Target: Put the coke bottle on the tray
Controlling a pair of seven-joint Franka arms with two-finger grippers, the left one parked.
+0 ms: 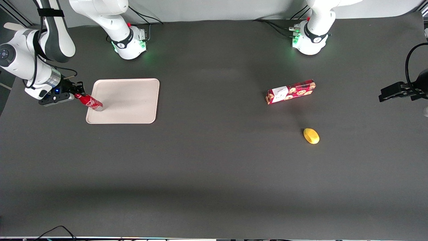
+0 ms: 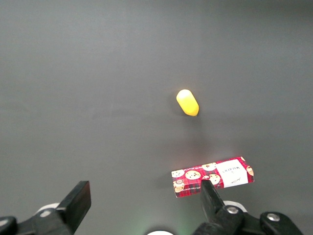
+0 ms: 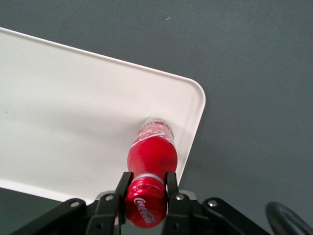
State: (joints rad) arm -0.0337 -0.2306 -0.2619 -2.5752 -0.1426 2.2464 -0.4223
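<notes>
The coke bottle [image 1: 89, 102] is a slim red bottle with white script. Its clear base rests on the beige tray [image 1: 130, 100], just inside the rim at the corner toward the working arm's end and nearer the front camera. My gripper [image 1: 77, 94] is shut on the bottle's red cap and neck, holding it upright. In the right wrist view the fingers [image 3: 171, 182] clamp the cap of the bottle [image 3: 151, 154], and its base sits on the tray [image 3: 73, 107] close to the rounded corner.
A long red cookie box [image 1: 291, 91] and a yellow lemon-like object [image 1: 311, 136] lie toward the parked arm's end of the table. Both also show in the left wrist view, the box [image 2: 212, 176] and the yellow object [image 2: 187, 102].
</notes>
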